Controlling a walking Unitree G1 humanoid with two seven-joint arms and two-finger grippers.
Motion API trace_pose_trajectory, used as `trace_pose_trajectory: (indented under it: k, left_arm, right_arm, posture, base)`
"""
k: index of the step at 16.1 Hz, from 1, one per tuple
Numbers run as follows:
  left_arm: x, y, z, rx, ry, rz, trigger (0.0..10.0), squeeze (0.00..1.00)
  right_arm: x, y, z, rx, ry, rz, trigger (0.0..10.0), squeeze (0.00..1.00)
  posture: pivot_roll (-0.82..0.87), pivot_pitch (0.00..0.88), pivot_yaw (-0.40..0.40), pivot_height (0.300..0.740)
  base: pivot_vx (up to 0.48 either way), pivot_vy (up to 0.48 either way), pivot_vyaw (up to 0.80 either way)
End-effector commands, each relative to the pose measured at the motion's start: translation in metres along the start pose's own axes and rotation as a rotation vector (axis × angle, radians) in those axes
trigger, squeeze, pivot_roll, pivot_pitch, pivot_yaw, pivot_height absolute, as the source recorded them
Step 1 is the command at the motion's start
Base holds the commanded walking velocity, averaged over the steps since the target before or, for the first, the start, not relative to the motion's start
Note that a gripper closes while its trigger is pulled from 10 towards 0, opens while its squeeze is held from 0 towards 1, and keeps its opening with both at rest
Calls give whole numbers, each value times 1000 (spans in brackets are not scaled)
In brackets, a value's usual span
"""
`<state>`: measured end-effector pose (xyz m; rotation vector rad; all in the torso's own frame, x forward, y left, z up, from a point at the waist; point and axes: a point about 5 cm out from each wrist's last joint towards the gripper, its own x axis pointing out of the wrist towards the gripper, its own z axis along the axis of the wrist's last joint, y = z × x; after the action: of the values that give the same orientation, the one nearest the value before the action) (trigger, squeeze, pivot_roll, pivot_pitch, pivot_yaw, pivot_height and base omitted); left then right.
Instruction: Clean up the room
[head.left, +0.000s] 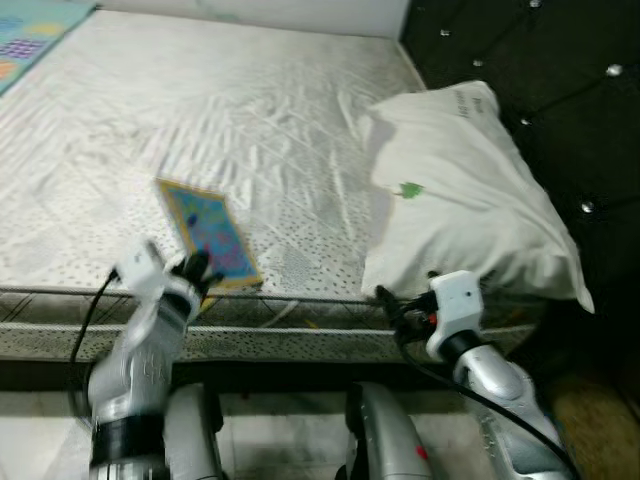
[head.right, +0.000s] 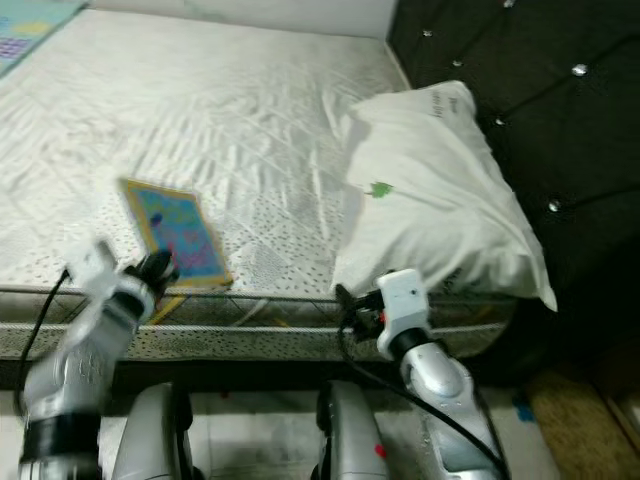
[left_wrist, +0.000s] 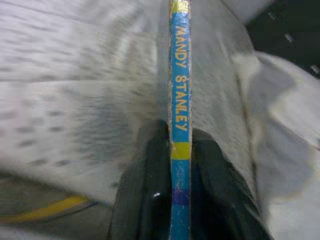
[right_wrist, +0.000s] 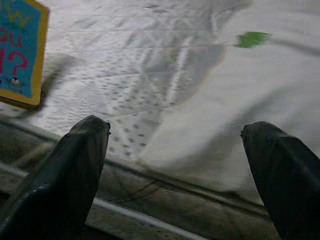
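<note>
A thin children's book (head.left: 208, 230) with a blue cover and yellow border is held tilted over the near edge of the white mattress (head.left: 230, 110). My left gripper (head.left: 200, 272) is shut on the book's near end; in the left wrist view the blue spine (left_wrist: 180, 100) runs between the two black fingers (left_wrist: 150, 190). My right gripper (right_wrist: 182, 150) is open at the mattress edge, just in front of a white pillow (head.left: 460, 190), with nothing between its fingers. The book's corner (right_wrist: 20, 50) lies off to one side in the right wrist view.
The pillow leans against a dark tufted headboard (head.left: 540, 80) on the right. A patterned play mat (head.left: 30, 35) lies at the far left corner. The bed frame edge (head.left: 300, 320) runs across in front of me, with pale floor (head.left: 280, 430) below.
</note>
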<state>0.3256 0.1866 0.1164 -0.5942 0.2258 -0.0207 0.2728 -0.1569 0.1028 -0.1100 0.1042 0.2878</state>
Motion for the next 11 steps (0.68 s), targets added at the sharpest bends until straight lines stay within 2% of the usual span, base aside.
trace_pose_trajectory:
  k: [1, 2, 4, 7, 9, 11]
  left_arm:
    - [8, -5, -10, 0, 78, -58, 10000, 0]
    - [8, -6, -12, -5, 103, -73, 10000, 0]
    - [16, -7, -21, -64, 225, -136, 10000, 0]
    - [28, -10, -16, -50, 236, -197, 10000, 0]
    - [38, -26, 2, -112, 182, -287, 10000, 0]
    - [45, -34, 10, -168, 207, -334, 10000, 0]
  right_arm:
    - [-9, -12, 0, -27, 20, -46, 10000, 0]
    - [-10, -13, 0, -29, 21, -48, 10000, 0]
    - [-19, -16, 1, -41, 31, -61, 10000, 0]
    - [-26, -17, 3, -49, 41, -71, 10000, 0]
    - [-29, -19, 3, -57, 50, -77, 10000, 0]
    - [-32, -20, 4, -62, 59, -83, 10000, 0]
  posture:
    - [-223, 126, -106, 542]
    - [-227, 129, -108, 542]
    - [-246, 138, -111, 542]
    - [-274, 149, -116, 542]
    - [-283, 152, -120, 542]
    - [-298, 155, -121, 542]
  base:
    - [0, 0, 0]
    - [0, 0, 0]
    - [0, 0, 0]
    - [0, 0, 0]
    - [0, 0, 0]
    - [0, 0, 0]
